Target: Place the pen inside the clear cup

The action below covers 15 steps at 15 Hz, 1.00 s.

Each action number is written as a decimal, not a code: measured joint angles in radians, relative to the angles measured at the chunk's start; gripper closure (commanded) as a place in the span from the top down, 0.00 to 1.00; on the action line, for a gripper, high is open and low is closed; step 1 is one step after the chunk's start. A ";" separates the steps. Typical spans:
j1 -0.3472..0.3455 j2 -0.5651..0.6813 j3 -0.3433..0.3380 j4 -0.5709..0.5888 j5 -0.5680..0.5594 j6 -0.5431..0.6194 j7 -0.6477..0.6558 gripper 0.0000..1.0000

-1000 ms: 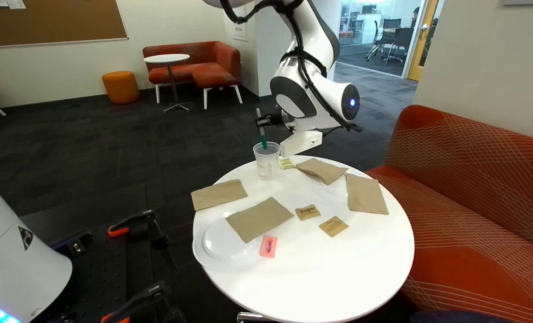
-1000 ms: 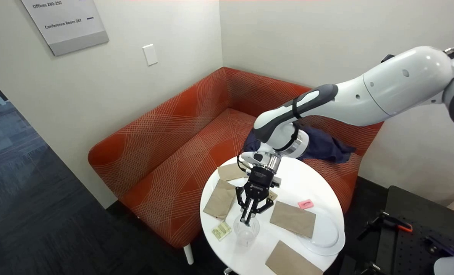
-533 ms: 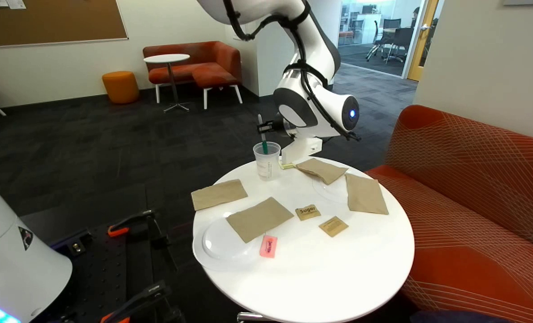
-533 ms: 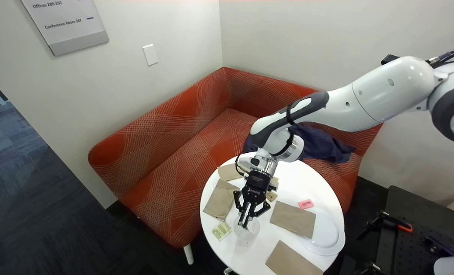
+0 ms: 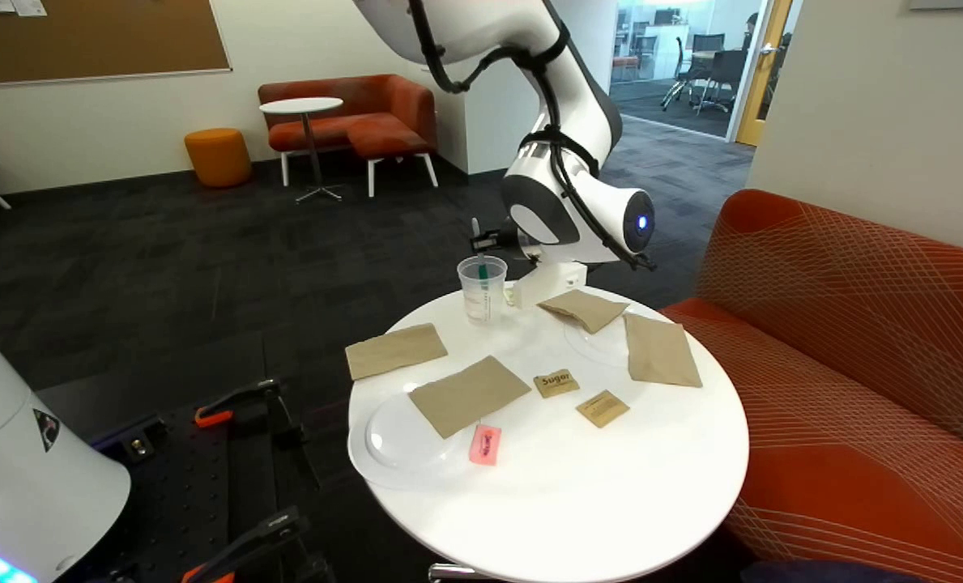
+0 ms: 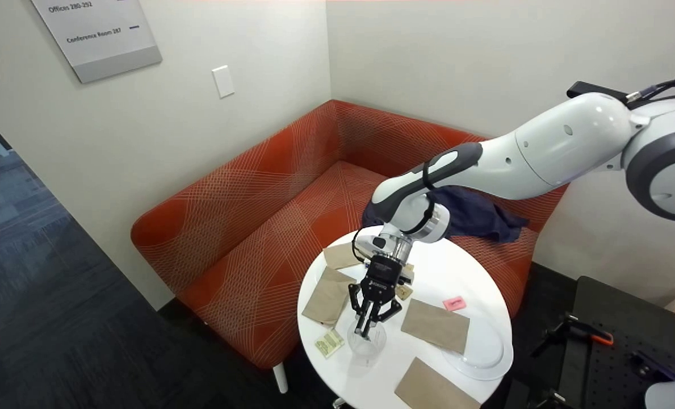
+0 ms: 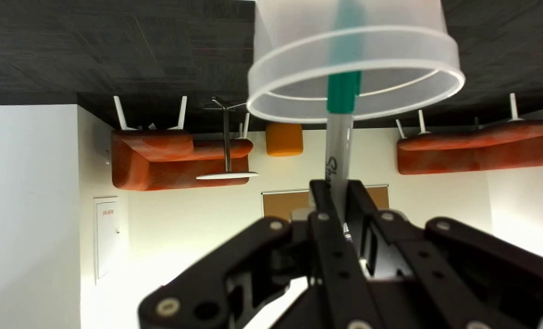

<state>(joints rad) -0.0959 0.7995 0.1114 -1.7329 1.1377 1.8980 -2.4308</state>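
In the gripper (image 7: 337, 188), fingers closed, the pen (image 7: 339, 146) is pinched by its pale barrel and held nearly upright, green end down. That end is held inside the mouth of the clear cup (image 5: 478, 303), stood just beneath the fingertips on the white table (image 5: 578, 502); straight lowering, then release, is judged needed. Against a second ago, gripper and pen are brought lower and the green end is sunk deeper, while the cup is left unmoved.
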 measured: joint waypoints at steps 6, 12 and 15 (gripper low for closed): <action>0.000 0.021 -0.006 0.010 0.000 0.000 0.000 0.03; 0.000 0.040 -0.006 0.020 0.000 0.004 0.000 0.62; 0.000 0.042 -0.006 0.022 0.000 0.005 0.000 0.83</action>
<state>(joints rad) -0.0961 0.8415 0.1053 -1.7113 1.1378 1.9032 -2.4307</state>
